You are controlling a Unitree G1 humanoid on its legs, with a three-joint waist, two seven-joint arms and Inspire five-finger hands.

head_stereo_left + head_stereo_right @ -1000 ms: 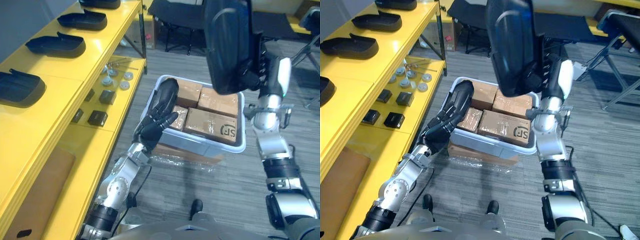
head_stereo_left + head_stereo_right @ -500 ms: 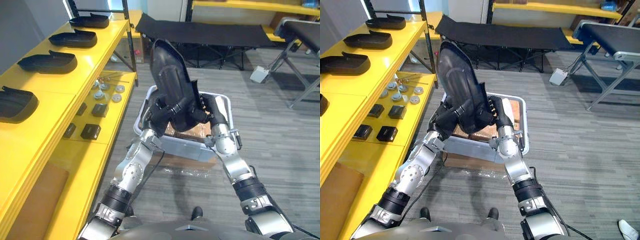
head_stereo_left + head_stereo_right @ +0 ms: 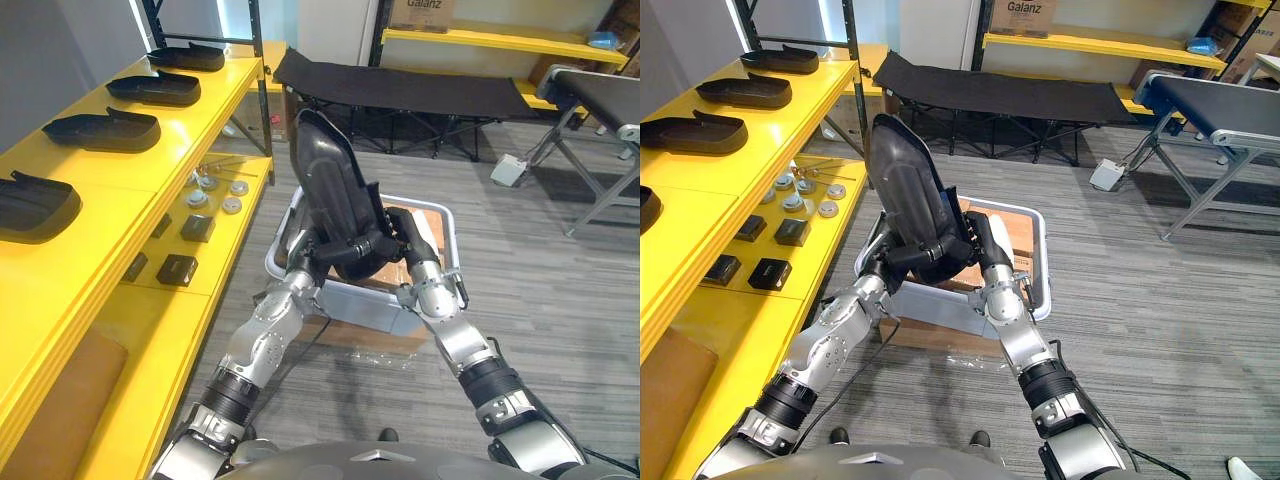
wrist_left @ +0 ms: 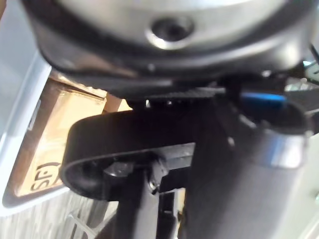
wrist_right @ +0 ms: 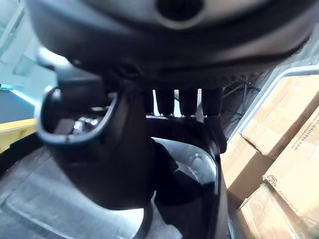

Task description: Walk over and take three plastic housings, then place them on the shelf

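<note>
- Plastic housing [image 3: 335,185]: black, long and shell-shaped. It is held in the air in front of the robot, directly over the crate, standing on end and leaning a little, narrow end up.
- Left robot hand [image 3: 322,258]: its fingers are still nearly fully spread at the housing's lower end on the shelf side.
- Right robot hand [image 3: 392,246]: clamped on the same lower end from the opposite side. In its wrist view the fingers [image 5: 184,102] hook in a row over the housing's rim.
- Shelved housings [image 3: 100,130]: four of the same black kind, lying in a row along the top level of the shelf, each apart from the next.
- Shelf [image 3: 120,195]: yellow, running along the robot's left.
- Lower level of the shelf: small black blocks [image 3: 177,268] near the front, and round grey parts [image 3: 215,190] further back.
- Crate [image 3: 453,240]: pale grey, on the floor beside the shelf, packed with brown cardboard boxes [image 3: 427,216].
- Flat carton [image 3: 375,335]: lies under the crate, wrapped in clear film.
- Folding cot [image 3: 400,88]: black, standing beyond the crate.
</note>
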